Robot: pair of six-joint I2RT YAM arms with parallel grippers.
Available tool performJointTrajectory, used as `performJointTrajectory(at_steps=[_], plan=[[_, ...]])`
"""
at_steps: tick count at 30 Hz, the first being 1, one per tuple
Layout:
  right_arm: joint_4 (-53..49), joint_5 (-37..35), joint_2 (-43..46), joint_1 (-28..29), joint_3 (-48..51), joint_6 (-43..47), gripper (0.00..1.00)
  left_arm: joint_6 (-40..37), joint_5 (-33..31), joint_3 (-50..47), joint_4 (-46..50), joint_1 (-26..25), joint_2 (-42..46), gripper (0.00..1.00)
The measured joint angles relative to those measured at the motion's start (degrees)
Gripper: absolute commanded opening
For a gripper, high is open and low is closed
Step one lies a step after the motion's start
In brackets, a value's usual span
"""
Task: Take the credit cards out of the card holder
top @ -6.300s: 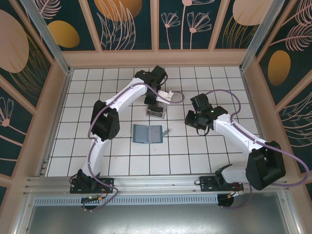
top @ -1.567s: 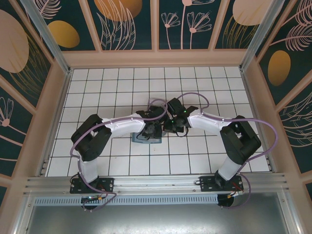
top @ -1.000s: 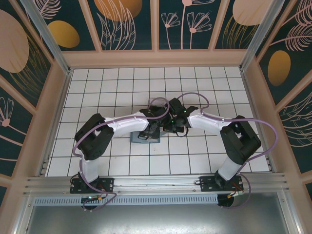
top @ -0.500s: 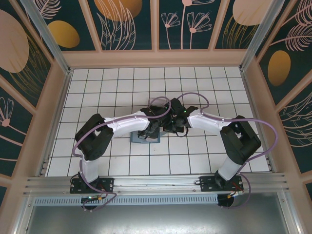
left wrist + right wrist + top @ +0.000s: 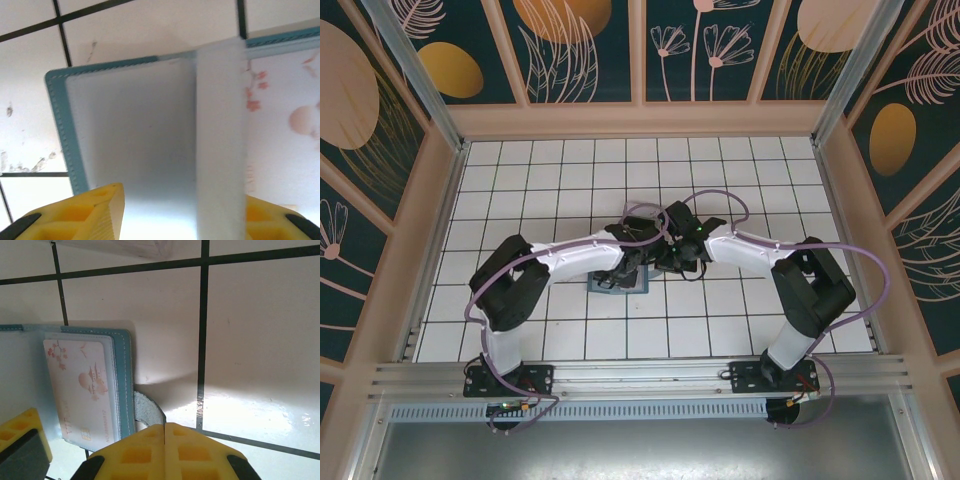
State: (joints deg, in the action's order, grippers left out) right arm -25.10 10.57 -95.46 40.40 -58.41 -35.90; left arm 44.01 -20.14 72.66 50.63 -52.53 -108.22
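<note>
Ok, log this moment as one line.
left gripper: jaws apart over card holder, grip unclear | right gripper: shut beside card holder | credit card: in pocket

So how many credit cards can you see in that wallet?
1: a pale credit card with pink blossoms, tucked into one end of the card holder. Others may hide in the frosted pocket beside it.

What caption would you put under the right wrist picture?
Shut right gripper beside the open card holder, a pink-patterned credit card in its clear pocket.

The left arm [image 5: 575, 258] hides much of the card holder [image 5: 603, 287] from above; wrist views crop it.
</note>
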Motion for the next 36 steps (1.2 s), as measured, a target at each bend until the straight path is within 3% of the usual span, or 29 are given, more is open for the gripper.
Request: performJointTrajectory(at_steps=[16, 26, 36], plan=[[-0.8, -0.2, -0.7, 0.1, -0.5, 0.0, 0.00, 0.1, -1.0, -8.1, -3.1, 0.9, 3.1, 0.46], [-0.8, -0.2, -0.7, 0.1, -0.5, 0.0, 0.00, 0.2, 9.5, -18.9, -14.8, 7.1, 16.5, 0.44], [-0.8, -0.2, -0.7, 0.3, -0.5, 0.0, 0.00, 0.1, 16.6, -19.0, -19.4, 9.9, 24.0, 0.41]])
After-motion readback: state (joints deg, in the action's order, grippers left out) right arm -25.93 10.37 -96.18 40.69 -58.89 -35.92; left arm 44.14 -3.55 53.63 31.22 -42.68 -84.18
